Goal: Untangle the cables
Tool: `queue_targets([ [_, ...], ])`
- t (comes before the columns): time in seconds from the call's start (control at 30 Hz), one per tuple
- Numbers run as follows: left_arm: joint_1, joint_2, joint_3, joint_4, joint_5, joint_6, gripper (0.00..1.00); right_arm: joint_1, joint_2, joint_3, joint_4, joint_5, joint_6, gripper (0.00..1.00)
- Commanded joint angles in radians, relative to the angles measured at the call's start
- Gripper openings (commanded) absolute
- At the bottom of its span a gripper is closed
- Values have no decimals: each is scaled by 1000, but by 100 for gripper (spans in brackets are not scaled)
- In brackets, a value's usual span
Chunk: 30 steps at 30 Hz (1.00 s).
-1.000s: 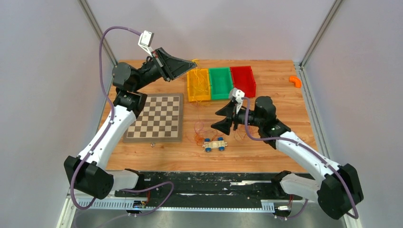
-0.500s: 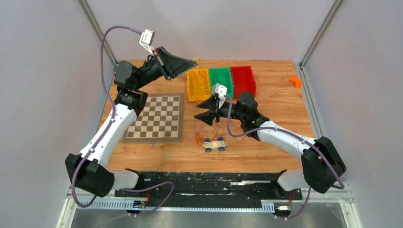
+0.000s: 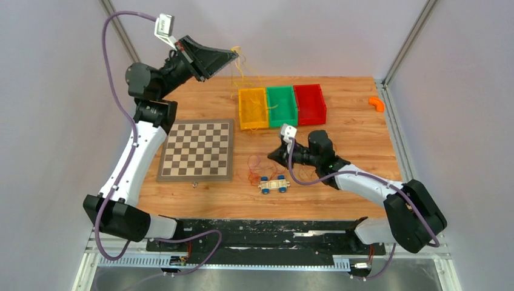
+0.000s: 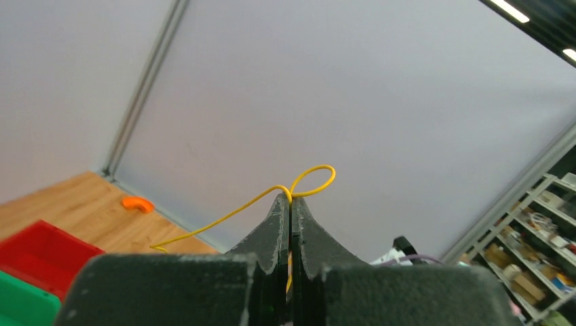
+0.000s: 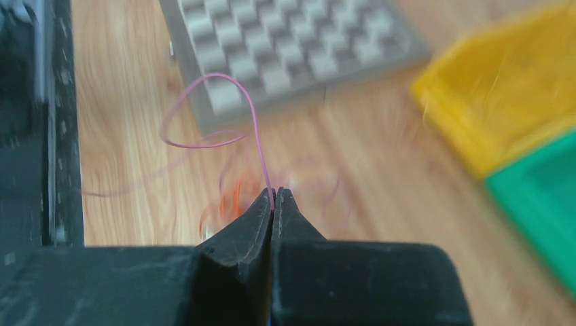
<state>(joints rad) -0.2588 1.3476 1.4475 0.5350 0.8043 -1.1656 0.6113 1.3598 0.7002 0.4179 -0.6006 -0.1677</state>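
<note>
While both tools are closed, a different thin cable is pinched in each. The left tool (image 4: 291, 198) is raised high, beyond the far edge of the chessboard (image 3: 199, 150) and off to its right. Its jaws are pressed together on a yellow cable (image 4: 333, 178). A small loop is seen sticking out past the tips, and the rest of the strand is seen trailing down toward the yellow bin (image 3: 253, 127), which is placed right of the chessboard's far corner. More yellow strands are seen inside that bin. A green bin (image 3: 282, 107) and a red bin (image 3: 310, 104) are lined up against it, further right of the chessboard.

The right tool (image 5: 274, 195) is held low over the counter (image 3: 351, 133), right of the chessboard. Its jaws are fully together on a pinkish-red cable (image 5: 253, 115), which is arched up from the tips in a loop. The other cables (image 3: 254, 167), orange and red, are spread in a loose tangle on the counter just right of the chessboard's near right corner, between it and the right tool.

A toy car (image 3: 274, 184) with blue wheels is set just beside the tangle, on its near side; whether it is touched by the strands cannot be told. An orange curved piece (image 3: 376, 103) is seen far right of the chessboard, by the counter's edge.
</note>
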Motion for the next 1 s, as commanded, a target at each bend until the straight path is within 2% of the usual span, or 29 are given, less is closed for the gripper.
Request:
queue_targets([
  [0.0,54,47,132,31,-11,6,0,-68,-80,-173,-135,-50,-110,0],
  [0.13,65,117,193,20,-11,26,0,-69,-75,-121,-218,-33,-85,0],
  [0.37,64,264,156,-77,-44,227,0,-74,-90,-8,-295,-51,-19,0],
  [0.53,63,417,154,-55,-46,277,0,-91,-114,26,-321,-50,18,0],
  [0.73,55,613,233,-55,-57,326,0,-129,-131,48,-354,-47,40,0],
  [0.97,28,823,340,-301,-190,453,0,-177,-138,74,-397,-57,81,0],
])
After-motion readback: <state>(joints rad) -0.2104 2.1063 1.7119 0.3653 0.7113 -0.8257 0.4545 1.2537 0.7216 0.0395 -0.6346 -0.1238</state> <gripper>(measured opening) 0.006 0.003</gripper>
